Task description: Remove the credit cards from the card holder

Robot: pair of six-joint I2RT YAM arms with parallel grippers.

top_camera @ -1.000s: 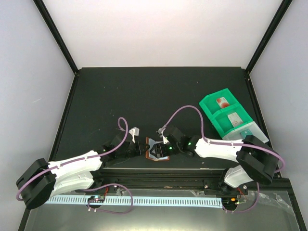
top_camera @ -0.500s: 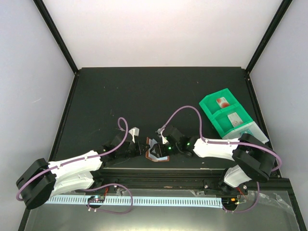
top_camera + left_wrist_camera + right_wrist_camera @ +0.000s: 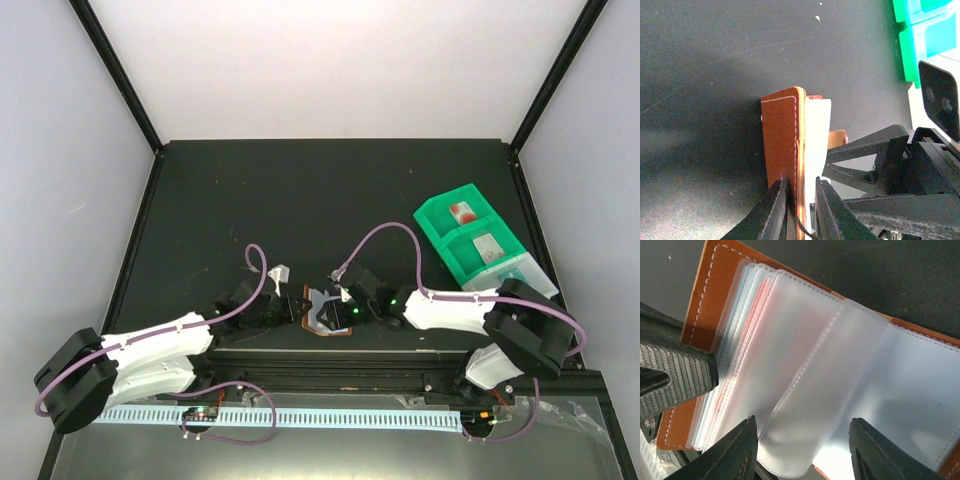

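Overhead, a matte black table [image 3: 300, 200] sat inside plain white walls [image 3: 340, 60] with black corner posts [image 3: 115, 70]. At the middle of its near edge, the card holder [image 3: 325, 312] lay open between the two arms. It was smooth tan-brown leather with pale stitching, its frosted, glossy plastic sleeves [image 3: 805, 365] fanned out. The left gripper [image 3: 799, 210] was clamped on the leather cover's edge. The right gripper [image 3: 803, 422] hung over the sleeves, its ribbed black fingers spread apart, gripping nothing. Further right, a green plastic tray [image 3: 440, 215] held two credit cards [image 3: 461, 212].
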